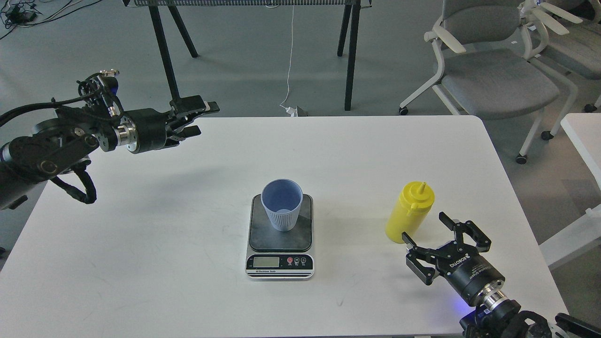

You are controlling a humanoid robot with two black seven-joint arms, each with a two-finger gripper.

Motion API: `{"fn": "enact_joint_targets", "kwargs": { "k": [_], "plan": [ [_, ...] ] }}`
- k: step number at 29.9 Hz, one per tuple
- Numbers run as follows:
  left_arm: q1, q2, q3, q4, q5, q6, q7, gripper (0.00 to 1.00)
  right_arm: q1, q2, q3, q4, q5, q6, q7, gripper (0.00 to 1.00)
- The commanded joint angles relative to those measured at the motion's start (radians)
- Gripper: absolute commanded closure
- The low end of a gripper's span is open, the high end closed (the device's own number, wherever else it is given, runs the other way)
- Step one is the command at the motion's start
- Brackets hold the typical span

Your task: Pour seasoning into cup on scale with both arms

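Near the table's (141, 263) middle, your scale (280, 234) carries the cup (281, 204) upright. Toward the right edge stands the seasoning (408, 212), your right gripper (425, 229) spread wide just beside it, holding nothing. Your left gripper (203, 119) hovers released over the back left corner.

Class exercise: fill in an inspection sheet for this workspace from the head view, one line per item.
Surface: white table, faint scuffs.
Job's things: blue cup upright on the scale; yellow bottle upright, right of the scale.
Clutter: nothing seen.
Hands: left hand open, raised over the far-left edge; right hand open beside the bottle, not gripping.
Cables: black cables loop along the left arm; white cord on the floor.
Surroundings: grey chairs, black stand legs.
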Motion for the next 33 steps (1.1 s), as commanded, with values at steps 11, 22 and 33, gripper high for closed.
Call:
{"fn": "enact_joint_targets", "kwargs": {
  "k": [11,22,33],
  "plan": [
    [-0.014,0.001,-0.009,0.000,0.001,0.000,0.000,0.01,-0.151,-0.370,0.041,0.143,0.006,0.000,0.062,0.03],
    [-0.014,-0.007,-0.046,0.000,-0.012,0.000,0.000,0.01,0.010,-0.461,0.228,0.094,0.008,0.000,0.107,0.04],
    [0.000,0.025,-0.104,0.002,-0.046,0.000,0.000,0.01,0.565,-0.262,-0.072,-0.220,-0.044,0.000,0.101,0.04]
  ]
}}
